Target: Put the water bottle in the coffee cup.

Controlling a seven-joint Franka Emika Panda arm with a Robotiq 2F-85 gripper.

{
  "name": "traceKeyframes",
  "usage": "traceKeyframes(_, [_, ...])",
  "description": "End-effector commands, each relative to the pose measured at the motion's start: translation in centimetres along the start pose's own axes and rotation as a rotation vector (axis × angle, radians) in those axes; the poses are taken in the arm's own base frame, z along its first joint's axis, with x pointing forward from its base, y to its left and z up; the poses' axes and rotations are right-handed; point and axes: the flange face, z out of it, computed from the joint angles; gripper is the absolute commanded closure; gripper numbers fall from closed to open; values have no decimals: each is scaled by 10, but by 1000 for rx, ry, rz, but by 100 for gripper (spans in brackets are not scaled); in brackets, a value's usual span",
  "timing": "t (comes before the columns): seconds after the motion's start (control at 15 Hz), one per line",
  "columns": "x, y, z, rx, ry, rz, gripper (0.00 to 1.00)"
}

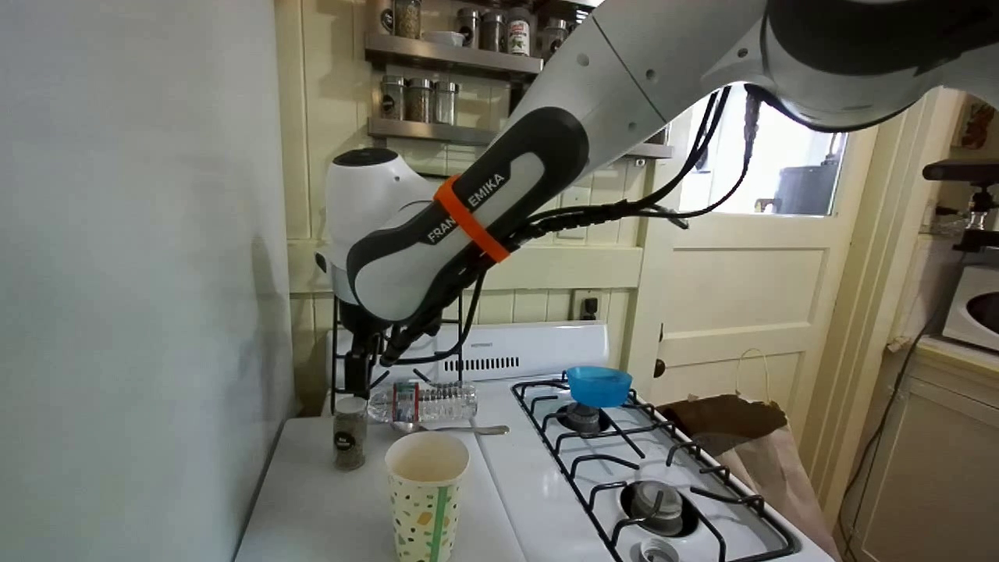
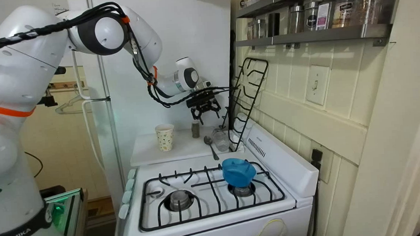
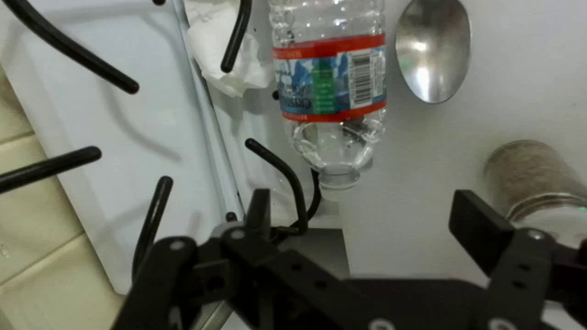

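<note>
Water bottle point(image 3: 330, 82) lying flat, lower than tool point(image 3: 362, 207); jaws spread

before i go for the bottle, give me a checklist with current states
1. Gripper open, nothing held: ok.
2. Water bottle upright: not ok, lying on its side.
3. Coffee cup upright, mouth uncovered: ok.
4. Spoon apart from bottle: ok, narrow gap.
5. Spice jar clear of gripper: cannot tell, they overlap in the wrist view.
6. Leaning black grate clear of bottle: cannot tell.
</note>
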Motion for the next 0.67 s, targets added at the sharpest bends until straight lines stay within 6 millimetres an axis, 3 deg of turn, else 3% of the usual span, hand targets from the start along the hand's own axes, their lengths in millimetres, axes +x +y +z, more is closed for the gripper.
traceKeyframes(0.0, [14, 3, 14, 18, 4, 10, 0])
traceKeyframes(0.33, [19, -2, 39, 30, -35, 3, 4])
traceKeyframes(0.6, [30, 0, 39, 16, -15, 4, 19])
